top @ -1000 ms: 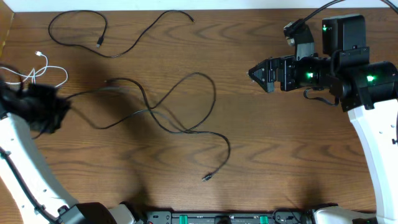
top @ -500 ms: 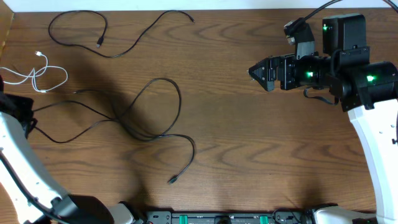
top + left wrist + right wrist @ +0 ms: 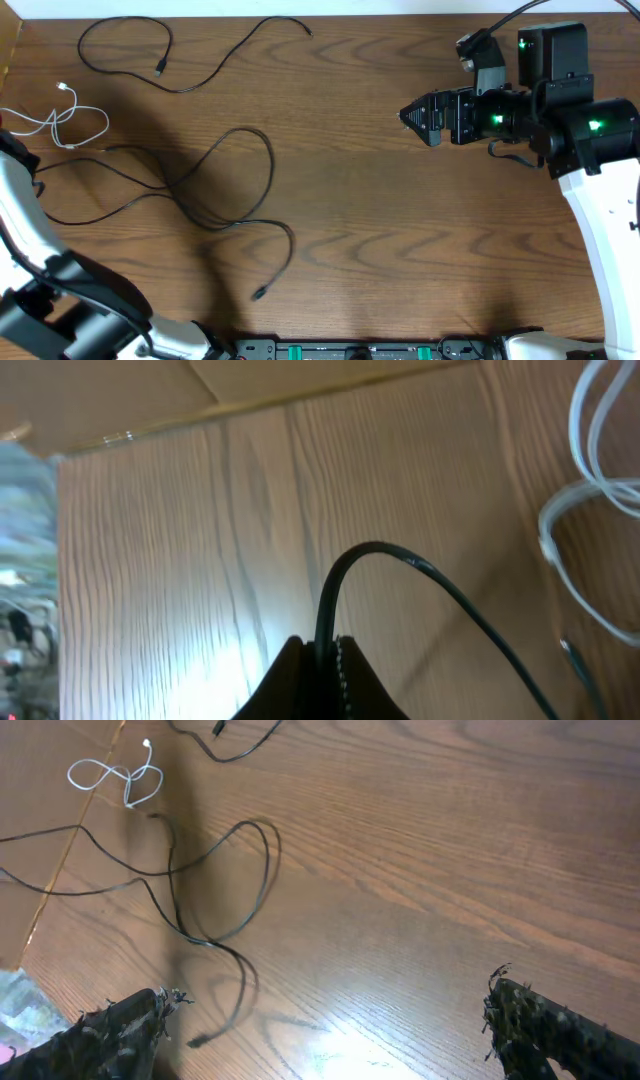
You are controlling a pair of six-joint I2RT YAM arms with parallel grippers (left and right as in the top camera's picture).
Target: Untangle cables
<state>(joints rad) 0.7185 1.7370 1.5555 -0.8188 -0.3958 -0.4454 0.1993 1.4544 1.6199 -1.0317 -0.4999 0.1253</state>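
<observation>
My left gripper (image 3: 322, 660) is shut on a black cable (image 3: 420, 568) at the table's far left edge and is mostly out of the overhead view. That cable belongs to a loose black tangle (image 3: 272, 165), with one plug end (image 3: 258, 294) near the front. The tangle also shows in the right wrist view (image 3: 272, 860). A white cable (image 3: 60, 120) lies coiled at the left, also visible in the left wrist view (image 3: 590, 490). A separate black cable (image 3: 185, 91) lies along the back. My right gripper (image 3: 415, 117) is open and empty, hovering at the right, far from the cables.
The table's left edge (image 3: 150, 435) runs just beyond my left gripper, with a lighter surface past it. The left arm's white link (image 3: 30, 230) crosses the front left corner. The right arm's body (image 3: 590, 130) fills the right side.
My left gripper has pulled the black tangle leftward and toward the front, and the loops have drawn in. The plug end slid left. The right arm has not moved.
</observation>
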